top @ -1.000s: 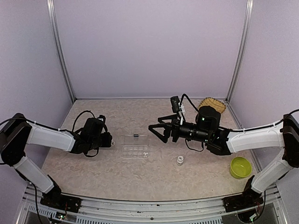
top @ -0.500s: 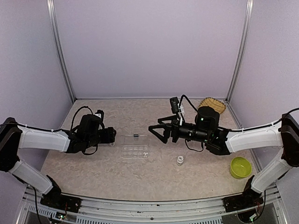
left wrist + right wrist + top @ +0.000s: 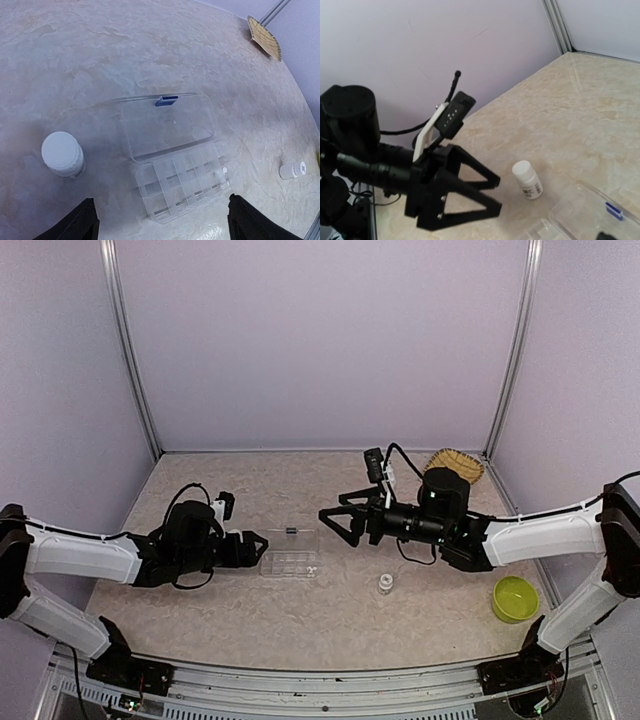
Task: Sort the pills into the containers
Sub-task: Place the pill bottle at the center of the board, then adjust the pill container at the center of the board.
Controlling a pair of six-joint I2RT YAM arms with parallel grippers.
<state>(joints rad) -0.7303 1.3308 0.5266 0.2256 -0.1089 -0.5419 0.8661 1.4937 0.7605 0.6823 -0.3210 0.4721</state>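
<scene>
The clear compartment container (image 3: 290,565) lies mid-table with its lid (image 3: 167,122) folded open behind it. One white pill (image 3: 224,170) sits in a compartment at the right end; white specks (image 3: 312,568) show there from above. My left gripper (image 3: 262,548) hovers just left of the box, open and holding nothing. In the left wrist view its fingertips (image 3: 85,220) straddle the box's near edge. My right gripper (image 3: 335,527) hangs open above the table, behind and to the right of the box. Its own fingers barely show in the right wrist view.
A white-capped bottle (image 3: 62,152) stands left of the box, also seen in the right wrist view as a bottle (image 3: 527,179) beside the left gripper (image 3: 499,195). A small vial (image 3: 385,584) lies right of the box. A lime-green bowl (image 3: 515,598) and a straw basket (image 3: 453,462) sit at the right.
The left gripper has opened wide and swung right and nearer, up to the box's left end. The right arm has not moved.
</scene>
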